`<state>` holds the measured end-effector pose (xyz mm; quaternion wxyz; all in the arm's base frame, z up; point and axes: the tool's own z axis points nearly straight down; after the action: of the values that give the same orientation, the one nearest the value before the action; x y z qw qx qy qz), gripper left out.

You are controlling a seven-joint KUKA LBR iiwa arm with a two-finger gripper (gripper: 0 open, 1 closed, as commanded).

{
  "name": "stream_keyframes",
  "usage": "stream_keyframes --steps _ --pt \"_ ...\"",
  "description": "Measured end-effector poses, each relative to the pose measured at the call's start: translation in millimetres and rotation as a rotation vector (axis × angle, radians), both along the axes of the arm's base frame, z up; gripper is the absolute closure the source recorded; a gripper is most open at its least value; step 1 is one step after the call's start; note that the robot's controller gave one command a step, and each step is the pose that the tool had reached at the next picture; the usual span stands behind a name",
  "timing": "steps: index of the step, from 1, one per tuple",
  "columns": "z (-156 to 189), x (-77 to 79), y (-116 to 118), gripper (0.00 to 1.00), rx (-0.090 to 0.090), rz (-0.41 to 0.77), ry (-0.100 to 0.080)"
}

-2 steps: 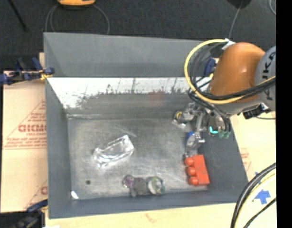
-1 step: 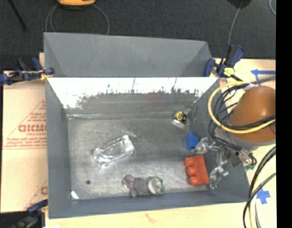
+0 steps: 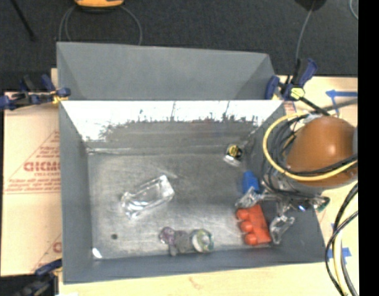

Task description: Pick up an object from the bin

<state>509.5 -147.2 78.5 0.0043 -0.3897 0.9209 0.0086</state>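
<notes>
- You are viewing the gripper (image 3: 263, 213) hanging low in the front right corner of the grey metal bin (image 3: 177, 147), with its jaws standing apart.
- A red, studded plastic brick (image 3: 254, 226) is lying between them.
- A small blue piece (image 3: 249, 180) is sitting just behind the brick.
- A clear, ribbed plastic tub (image 3: 147, 196) is lying well apart, to the left.

We see one red-orange plastic block (image 3: 253, 226), chunky, with rounded bumps down its left side. It lies flat on the floor of the bin (image 3: 195, 196), at the view's lower right corner, long axis slightly tilted, near the right wall.
</notes>
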Motion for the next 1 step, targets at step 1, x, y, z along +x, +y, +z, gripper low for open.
stream_keyframes --steps 1 --pt "-0.2 0.1 -0.9 1.00 -0.002 0.001 -0.002"
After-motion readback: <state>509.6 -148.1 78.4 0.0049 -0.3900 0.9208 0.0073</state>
